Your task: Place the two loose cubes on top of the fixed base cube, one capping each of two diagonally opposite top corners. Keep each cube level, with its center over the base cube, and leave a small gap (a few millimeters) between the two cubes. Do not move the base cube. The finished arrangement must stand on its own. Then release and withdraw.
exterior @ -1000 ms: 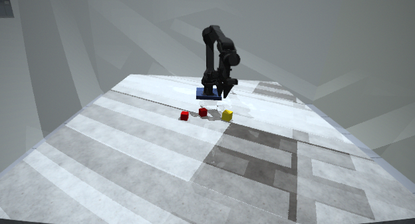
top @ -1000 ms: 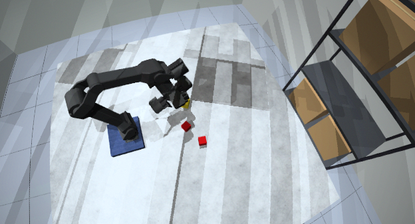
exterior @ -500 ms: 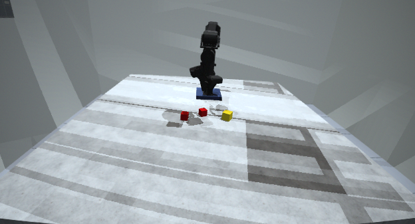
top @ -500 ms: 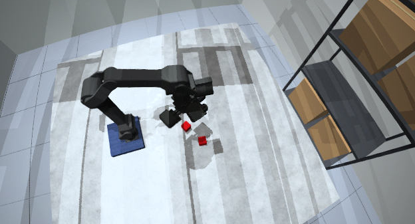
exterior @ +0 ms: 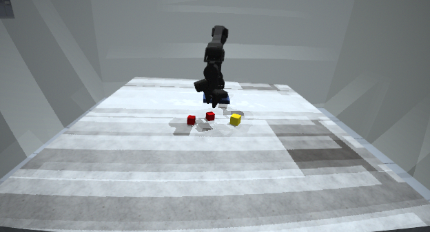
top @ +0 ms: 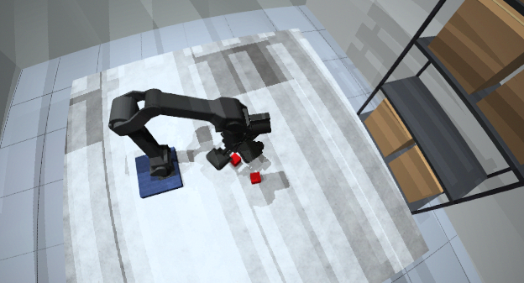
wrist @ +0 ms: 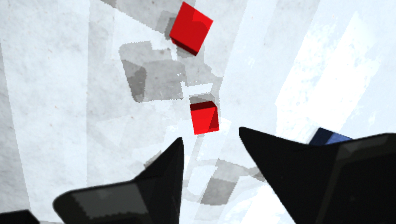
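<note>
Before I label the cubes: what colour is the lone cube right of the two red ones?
Yellow; the exterior view shows it best.

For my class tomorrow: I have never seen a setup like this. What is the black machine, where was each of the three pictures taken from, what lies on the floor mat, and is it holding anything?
The black machine is a jointed robot arm bolted to a blue base plate. It ends in a gripper, two fingers that pinch.

One picture looks down from above, one looks across the mat from the side, and one comes from a camera on the arm's wrist, so the two dark fingers fill its lower edge.

On the patterned mat sit two small red cubes, the nearer one just ahead of the fingers and the farther one beyond it, plus a yellow cube, seen only from the side.

The gripper is open and holds nothing.
</note>
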Robot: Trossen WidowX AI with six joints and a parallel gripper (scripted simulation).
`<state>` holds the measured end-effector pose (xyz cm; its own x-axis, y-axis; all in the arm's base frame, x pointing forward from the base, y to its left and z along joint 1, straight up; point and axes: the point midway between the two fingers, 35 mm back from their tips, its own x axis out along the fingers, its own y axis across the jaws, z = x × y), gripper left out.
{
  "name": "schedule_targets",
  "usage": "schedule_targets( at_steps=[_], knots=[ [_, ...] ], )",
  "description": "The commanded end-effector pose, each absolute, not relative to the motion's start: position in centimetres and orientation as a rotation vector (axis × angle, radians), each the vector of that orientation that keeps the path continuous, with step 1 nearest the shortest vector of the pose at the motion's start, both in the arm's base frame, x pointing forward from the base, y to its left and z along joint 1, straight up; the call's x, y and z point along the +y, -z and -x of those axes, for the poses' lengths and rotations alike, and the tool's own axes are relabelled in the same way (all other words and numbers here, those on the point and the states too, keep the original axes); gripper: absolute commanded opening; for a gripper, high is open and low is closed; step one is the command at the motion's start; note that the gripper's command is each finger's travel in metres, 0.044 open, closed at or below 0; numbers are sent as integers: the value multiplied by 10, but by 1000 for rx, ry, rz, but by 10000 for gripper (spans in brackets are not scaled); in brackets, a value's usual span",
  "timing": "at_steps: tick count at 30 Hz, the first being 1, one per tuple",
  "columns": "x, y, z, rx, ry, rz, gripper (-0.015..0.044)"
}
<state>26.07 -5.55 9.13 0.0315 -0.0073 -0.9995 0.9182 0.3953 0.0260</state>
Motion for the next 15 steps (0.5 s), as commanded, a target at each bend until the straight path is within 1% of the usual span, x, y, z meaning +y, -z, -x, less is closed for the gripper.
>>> schedule_targets(
  at_steps=[1,15],
  knots=[
    [-54,-81,-259,1351,886,-911,265],
    [-55,-62,-260,1351,886,-911,265]
  ],
)
